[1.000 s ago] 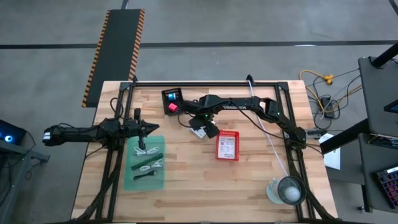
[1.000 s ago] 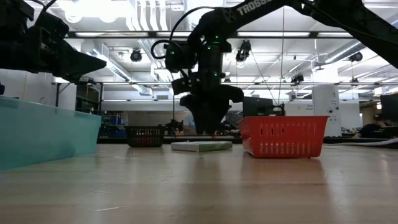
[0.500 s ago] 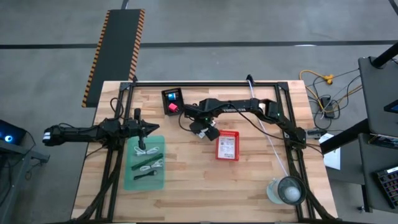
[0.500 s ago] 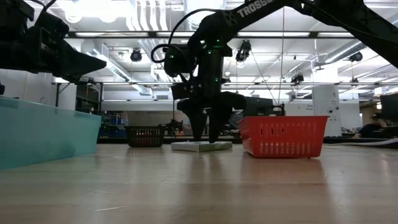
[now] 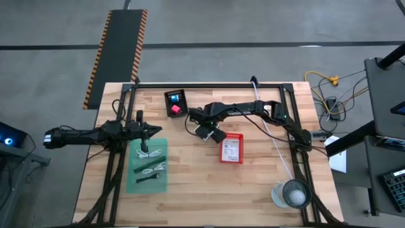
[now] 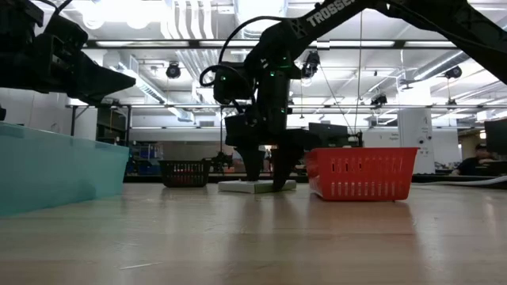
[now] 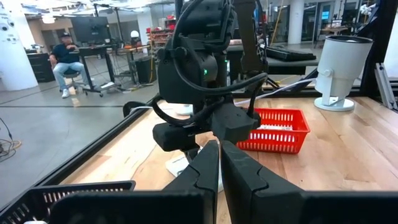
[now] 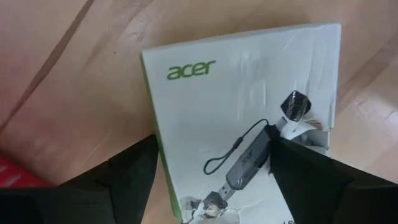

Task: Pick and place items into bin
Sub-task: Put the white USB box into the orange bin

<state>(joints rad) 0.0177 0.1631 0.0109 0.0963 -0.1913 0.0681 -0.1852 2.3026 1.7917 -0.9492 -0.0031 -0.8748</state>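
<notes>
My right gripper (image 8: 212, 142) is open and low over a white printed packet (image 8: 242, 93) that lies flat on the table near its middle (image 6: 238, 187). One finger stands at each side of the packet. In the high view the gripper (image 5: 209, 132) hides most of the packet. My left gripper (image 7: 219, 163) is shut, holds nothing and hovers over the far end of the teal bin (image 5: 147, 178). White and black cable pieces (image 5: 152, 168) and a green stick lie in that bin. A blue cube (image 5: 174, 98) and a red cube (image 5: 175, 109) sit on a black tray. A second white packet (image 5: 231, 147) lies in the red basket. My right gripper comes at the white packet from above, pointing down, with a finger (image 8: 127, 180) past one long edge and the other finger (image 8: 311, 180) over the opposite edge. The packet lies flat on the table. Whether the fingers touch it I cannot tell.
The red basket (image 6: 360, 174) stands just right of the packet, close to my right gripper. The black tray (image 5: 175, 95) is at the far side. A round white container (image 5: 292, 194) sits at the near right corner. Bare wood lies along the near edge.
My right gripper has opened and come down over the white packet, so that its fingers now reach the packet's level on either side. It has hardly shifted sideways. The packet has stayed where it was.
</notes>
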